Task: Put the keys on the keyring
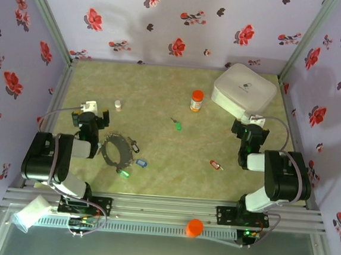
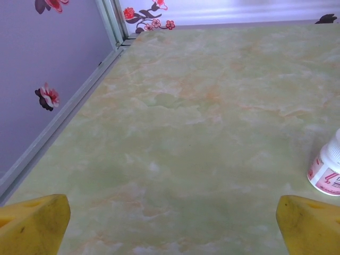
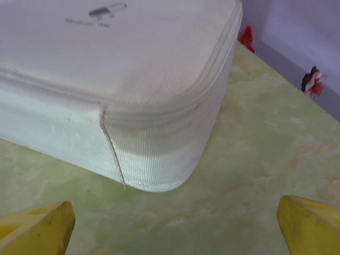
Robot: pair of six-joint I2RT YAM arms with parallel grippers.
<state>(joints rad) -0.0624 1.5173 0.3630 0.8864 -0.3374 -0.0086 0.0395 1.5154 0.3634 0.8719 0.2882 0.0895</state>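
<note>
Green marbled table [image 1: 161, 97], floral walls. On it, keyring [image 1: 116, 149] flat, two tagged keys [image 1: 140, 162] at its near-right rim. Just far-left of keyring, left gripper [image 1: 91, 120], spread wide, empty. Loose right of keyring, green key [image 1: 176, 125], red key [image 1: 217, 165]; beyond, right gripper [image 1: 249, 133], gaping, empty.

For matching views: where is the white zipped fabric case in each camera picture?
Top external: white zipped fabric case, upper right, by the table's back right corner, just beyond the right gripper.
Right wrist: upper left and centre, its rounded corner close ahead of the open yellow fingertips.
Left wrist: faces the left wall and a small white vial instead.
Shared landmark: the green marbled tabletop.
</note>
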